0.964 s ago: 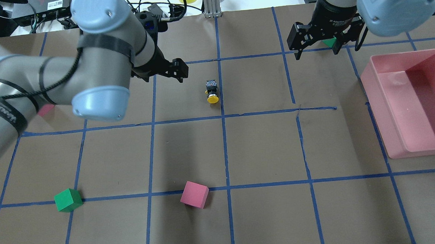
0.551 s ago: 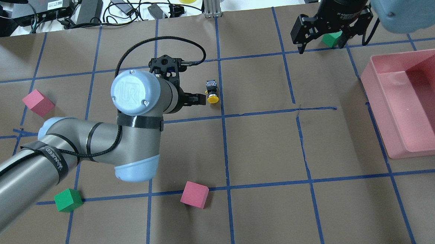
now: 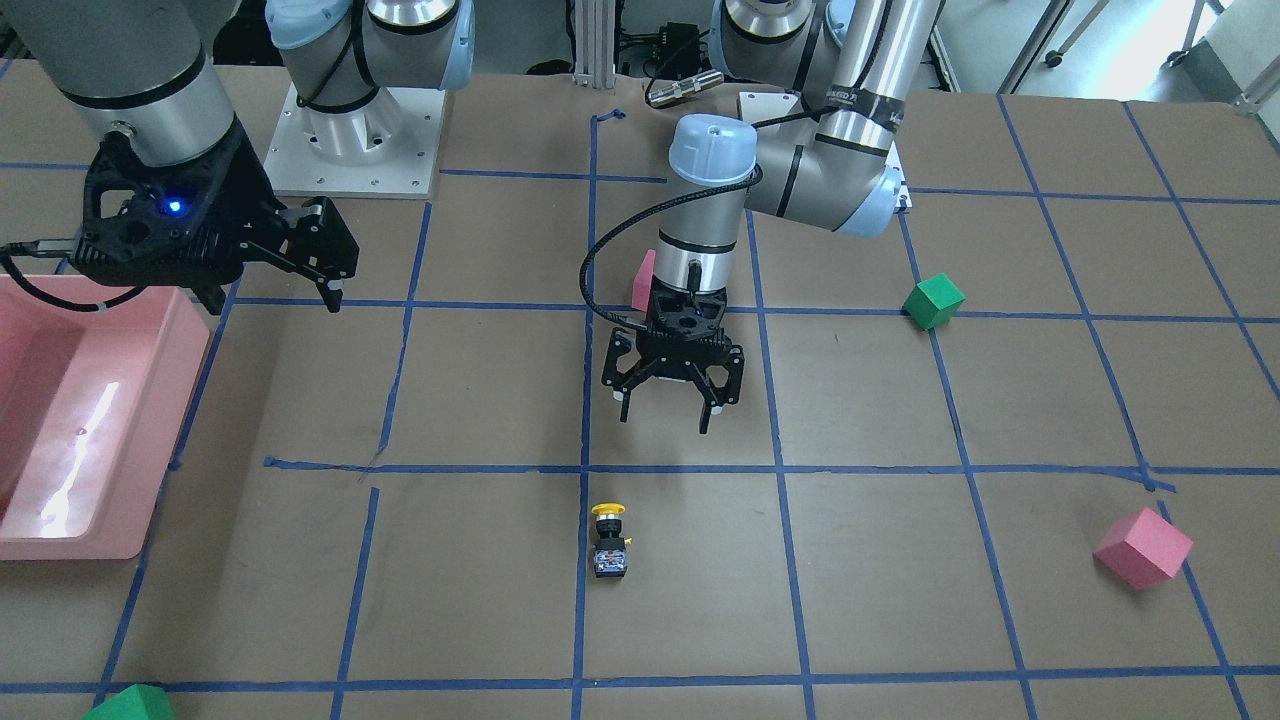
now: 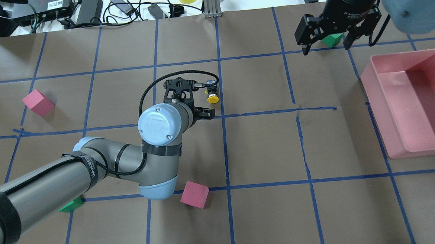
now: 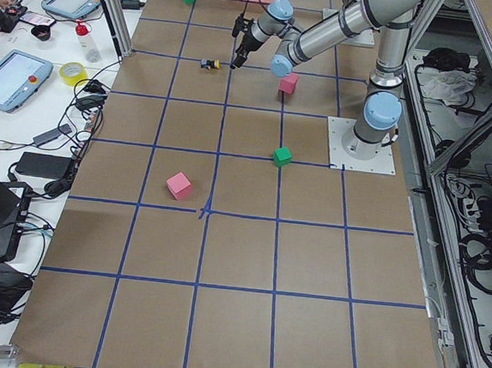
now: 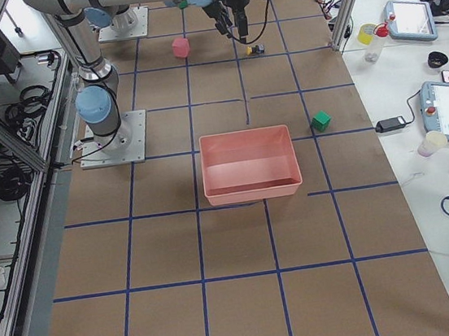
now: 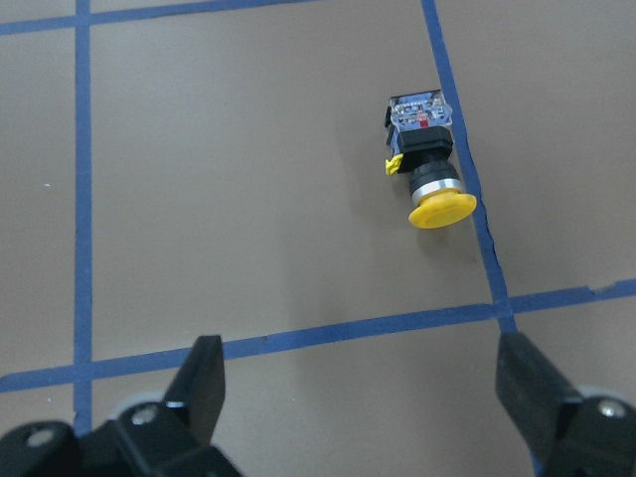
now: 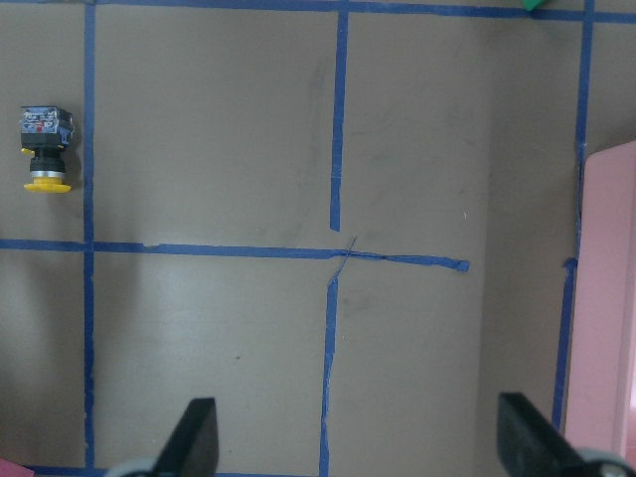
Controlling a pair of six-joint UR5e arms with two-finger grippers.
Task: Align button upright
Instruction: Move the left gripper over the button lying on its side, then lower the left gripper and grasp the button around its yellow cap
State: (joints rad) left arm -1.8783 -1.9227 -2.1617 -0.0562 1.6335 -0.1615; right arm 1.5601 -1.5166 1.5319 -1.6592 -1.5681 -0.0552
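Lying on its side beside a blue tape line (image 7: 443,75), the yellow-capped black push-button switch (image 7: 427,169) sits just beyond the left gripper (image 3: 663,418), spread and empty; the right gripper (image 4: 326,46) hangs open too

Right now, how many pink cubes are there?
2. The far pink cube sits out on the robot's left; the near pink cube sits close to the robot, near the middle. None seems hidden.
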